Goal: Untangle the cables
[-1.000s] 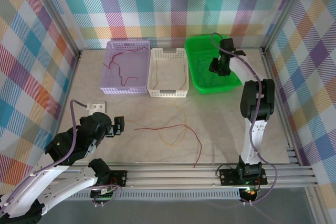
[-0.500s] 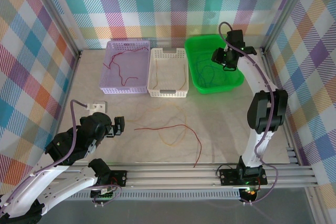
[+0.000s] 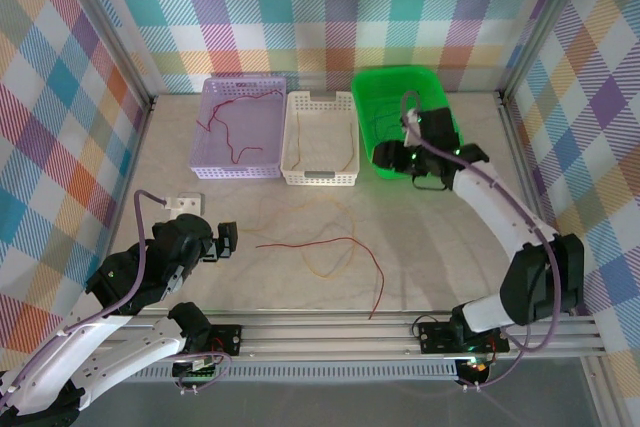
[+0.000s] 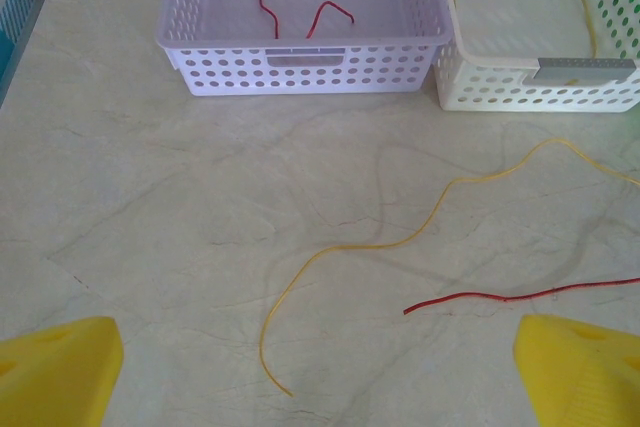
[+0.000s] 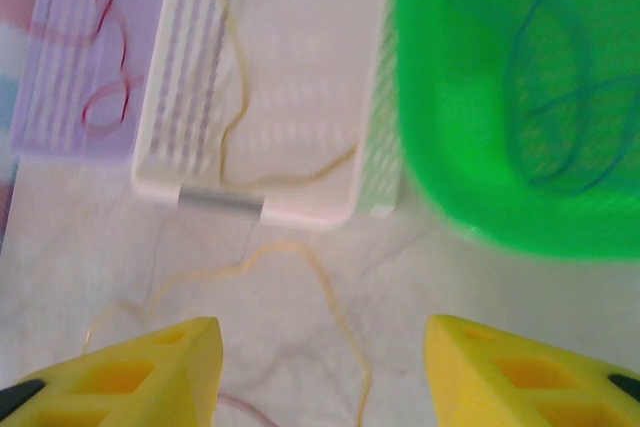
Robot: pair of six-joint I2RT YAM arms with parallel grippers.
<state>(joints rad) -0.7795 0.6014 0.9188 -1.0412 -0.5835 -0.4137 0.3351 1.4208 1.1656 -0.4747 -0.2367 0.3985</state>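
right arm (image 3: 490,197): pulls back from green bin (image 3: 400,75), jaws spread, empty | blue cable (image 5: 560,184) lies binned | left jaws wide, idle | red (image 3: 320,241), yellow (image 4: 400,243) cables remain on worktop (image 3: 450,247)

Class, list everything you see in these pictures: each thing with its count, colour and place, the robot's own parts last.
table: one, pale marbled, under everything
purple basket: one, lilac, back left
white basket: one, white, beside the purple basket
green bin: one, bright green, back right
basket red cable: at least one, red, in the purple basket
basket yellow cable: one, yellow, in the white basket
blue-green cable: count unclear, in the green bin
loose red cable: one, red, mid-table
loose yellow cable: one, yellow, mid-table
small white block: one, white, left
left gripper: open, near left
right gripper: open, by the green bin
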